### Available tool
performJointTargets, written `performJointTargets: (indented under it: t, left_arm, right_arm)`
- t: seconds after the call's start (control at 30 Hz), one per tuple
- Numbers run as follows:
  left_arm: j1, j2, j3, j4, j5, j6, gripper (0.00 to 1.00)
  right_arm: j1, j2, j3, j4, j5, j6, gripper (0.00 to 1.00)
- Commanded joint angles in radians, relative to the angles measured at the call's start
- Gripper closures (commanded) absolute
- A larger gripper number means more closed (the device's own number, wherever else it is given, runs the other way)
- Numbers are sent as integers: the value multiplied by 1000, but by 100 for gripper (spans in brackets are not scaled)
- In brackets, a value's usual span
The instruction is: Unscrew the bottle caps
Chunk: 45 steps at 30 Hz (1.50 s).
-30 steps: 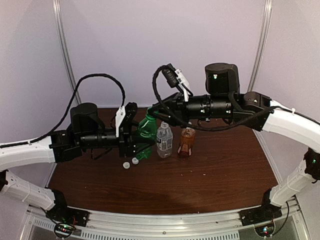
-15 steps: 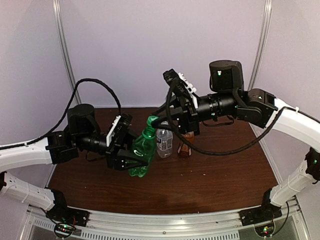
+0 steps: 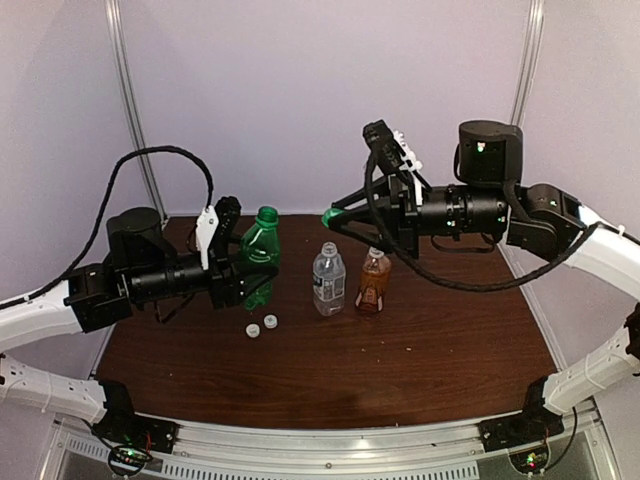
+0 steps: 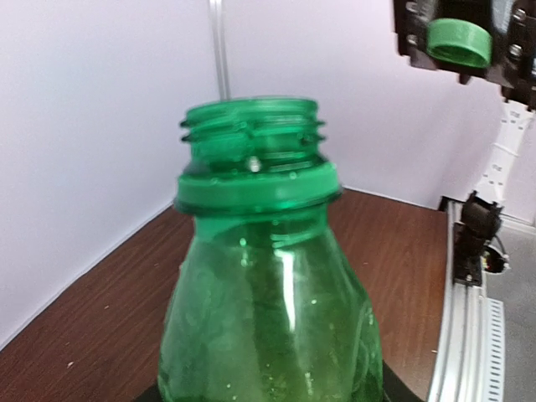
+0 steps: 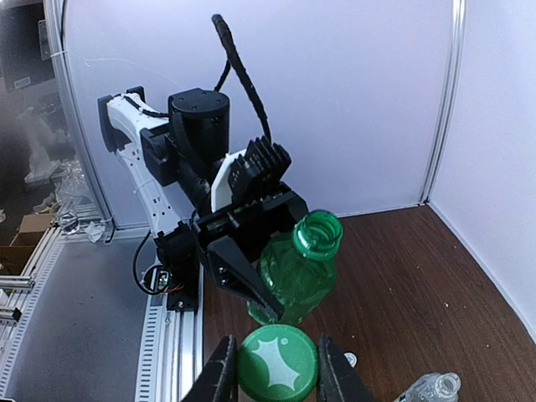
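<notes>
Above the brown table [image 3: 400,360], our right gripper [image 3: 334,214] pinches the green cap [image 5: 277,365] tight between its fingers, well apart from the open-necked green bottle [image 3: 262,245]. To the cap's left, our left gripper [image 3: 255,283] clamps that bottle's body, jaws part-open around it.

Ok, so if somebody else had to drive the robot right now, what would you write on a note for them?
Left gripper: shut on the green bottle, gripping its body. The bottle's neck is open.
Right gripper: shut on the green cap, held in the air, apart from the bottle.
The clear bottle and amber bottle stand on the table; both look uncapped. Two white caps lie on the table near the green bottle.
Done: all three caps seem off.
Left: probably put the green cap down and let go of the green bottle.
</notes>
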Motion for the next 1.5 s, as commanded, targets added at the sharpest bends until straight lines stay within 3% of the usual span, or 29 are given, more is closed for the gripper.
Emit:
performJointTargets:
  t: [0.0, 0.3, 0.57, 1.0, 1.47]
  left_arm:
    - [7, -41, 20, -41, -326, -24, 88]
    - [8, -61, 90, -153, -493, -20, 87]
    - [18, -71, 132, -221, -569, -24, 86]
    - [140, -107, 154, -315, -522, -61, 83]
    - [146, -152, 121, -299, -510, -57, 80]
  right_arm:
    - [-6, -16, -57, 18, 88, 44, 79]
    - [-1, 21, -169, 80, 93, 90, 80]
    - [49, 195, -205, 152, 134, 100, 82]
    - [102, 611, -36, 149, 246, 116, 84]
    - [101, 953, 212, 94, 340, 149, 84]
